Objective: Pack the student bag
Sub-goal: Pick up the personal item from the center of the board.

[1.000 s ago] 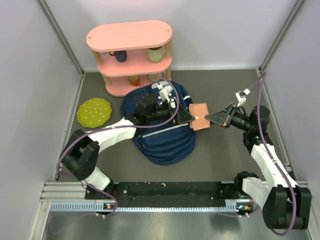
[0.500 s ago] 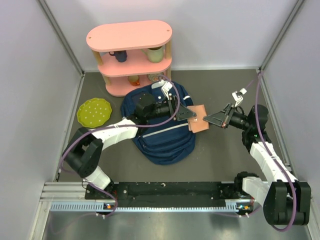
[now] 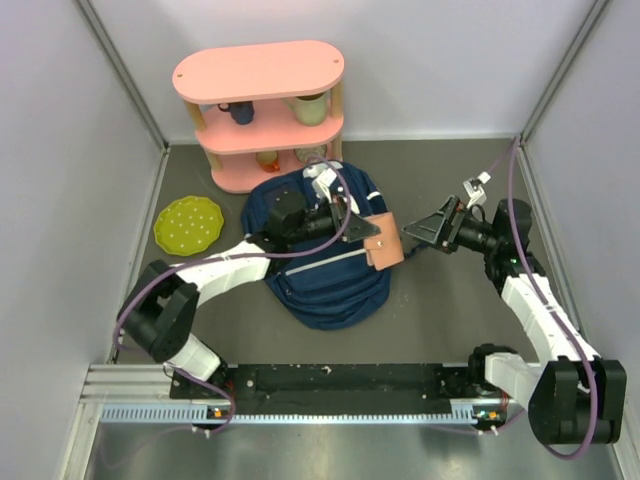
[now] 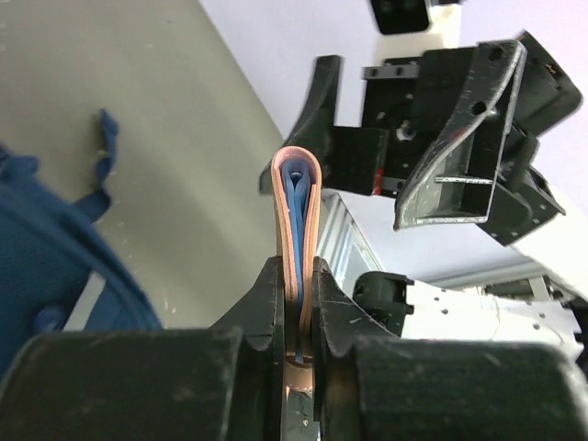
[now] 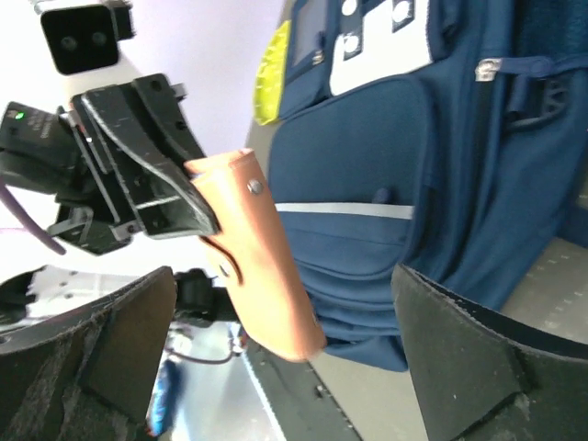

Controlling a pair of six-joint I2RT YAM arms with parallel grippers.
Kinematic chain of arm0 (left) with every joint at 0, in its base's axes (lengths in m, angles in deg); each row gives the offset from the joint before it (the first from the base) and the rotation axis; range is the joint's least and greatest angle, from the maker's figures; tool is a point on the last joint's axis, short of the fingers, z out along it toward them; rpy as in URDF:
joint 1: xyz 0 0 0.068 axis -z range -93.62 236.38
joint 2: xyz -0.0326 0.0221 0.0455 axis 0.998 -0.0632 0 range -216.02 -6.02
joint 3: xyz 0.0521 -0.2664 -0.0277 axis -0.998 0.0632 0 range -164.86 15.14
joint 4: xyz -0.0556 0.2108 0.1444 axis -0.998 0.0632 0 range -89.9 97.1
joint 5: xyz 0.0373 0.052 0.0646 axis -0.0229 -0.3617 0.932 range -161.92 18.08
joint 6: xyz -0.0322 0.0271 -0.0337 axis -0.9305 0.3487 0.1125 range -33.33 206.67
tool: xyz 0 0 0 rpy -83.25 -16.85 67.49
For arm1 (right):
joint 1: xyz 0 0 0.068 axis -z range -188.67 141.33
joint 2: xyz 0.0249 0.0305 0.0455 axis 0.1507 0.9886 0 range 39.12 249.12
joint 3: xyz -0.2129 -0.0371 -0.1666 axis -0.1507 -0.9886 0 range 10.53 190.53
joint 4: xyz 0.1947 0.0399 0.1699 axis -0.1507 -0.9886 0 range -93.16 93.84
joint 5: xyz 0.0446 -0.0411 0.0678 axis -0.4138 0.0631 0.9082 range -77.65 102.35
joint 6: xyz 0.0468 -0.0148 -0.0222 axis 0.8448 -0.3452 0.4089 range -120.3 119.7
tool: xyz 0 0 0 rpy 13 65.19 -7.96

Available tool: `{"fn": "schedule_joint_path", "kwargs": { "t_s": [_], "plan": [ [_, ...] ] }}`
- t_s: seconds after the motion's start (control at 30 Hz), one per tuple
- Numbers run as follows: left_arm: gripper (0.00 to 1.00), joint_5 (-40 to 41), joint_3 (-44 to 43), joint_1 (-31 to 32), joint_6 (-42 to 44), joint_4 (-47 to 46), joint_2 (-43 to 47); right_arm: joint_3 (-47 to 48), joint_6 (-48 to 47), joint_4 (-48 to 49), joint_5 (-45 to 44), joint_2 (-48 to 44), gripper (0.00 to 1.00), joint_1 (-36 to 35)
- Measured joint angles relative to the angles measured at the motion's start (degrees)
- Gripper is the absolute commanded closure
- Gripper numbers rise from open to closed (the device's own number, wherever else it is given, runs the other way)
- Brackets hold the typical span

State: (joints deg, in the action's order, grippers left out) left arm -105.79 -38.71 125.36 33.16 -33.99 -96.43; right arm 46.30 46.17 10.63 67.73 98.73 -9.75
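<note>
The student bag [image 3: 322, 275], a navy backpack with a white stripe, lies mid-table and fills the right wrist view [image 5: 367, 156]. My left gripper [image 3: 366, 231] reaches over it and is shut on one end of a salmon-pink leather pouch [image 3: 386, 250]. The left wrist view shows that pouch [image 4: 296, 211] edge-on with blue inside, pinched between the jaws of my left gripper [image 4: 299, 303]. My right gripper [image 3: 416, 230] stands open just right of the pouch and apart from it. In its own view the pouch [image 5: 262, 266] hangs ahead of its wide fingers [image 5: 459, 349].
A pink three-tier shelf [image 3: 260, 75] with cups stands behind the bag. A green plate [image 3: 188, 222] lies at the left. Grey walls close in on three sides. Bare grey table [image 3: 450, 300] lies right of the bag.
The left gripper has shut on the pouch. The right gripper, shut on its other end before, has opened and let go. The pouch now droops toward the bag.
</note>
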Motion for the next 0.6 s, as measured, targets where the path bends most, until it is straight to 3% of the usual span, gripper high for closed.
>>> {"fn": "schedule_joint_path", "kwargs": {
  "t_s": [0.1,0.27,0.43,0.6],
  "plan": [
    [1.0,2.8,3.5,-1.8,0.0,2.4,4.4,0.5,-2.2,-3.6,-3.7,-2.3,0.01,0.0],
    [1.0,5.4,8.9,-6.6,-3.3,-0.7,10.8,-4.2,1.4,2.0,-4.2,-5.6,0.01,-0.9],
    [1.0,5.6,11.6,-7.5,-9.6,-8.1,11.3,-9.6,6.7,7.4,-5.9,-5.9,0.01,-8.7],
    [1.0,4.8,12.2,-7.5,-14.2,-14.3,10.3,-13.2,15.6,24.0,-8.4,-4.3,0.01,-13.9]
  ]
}}
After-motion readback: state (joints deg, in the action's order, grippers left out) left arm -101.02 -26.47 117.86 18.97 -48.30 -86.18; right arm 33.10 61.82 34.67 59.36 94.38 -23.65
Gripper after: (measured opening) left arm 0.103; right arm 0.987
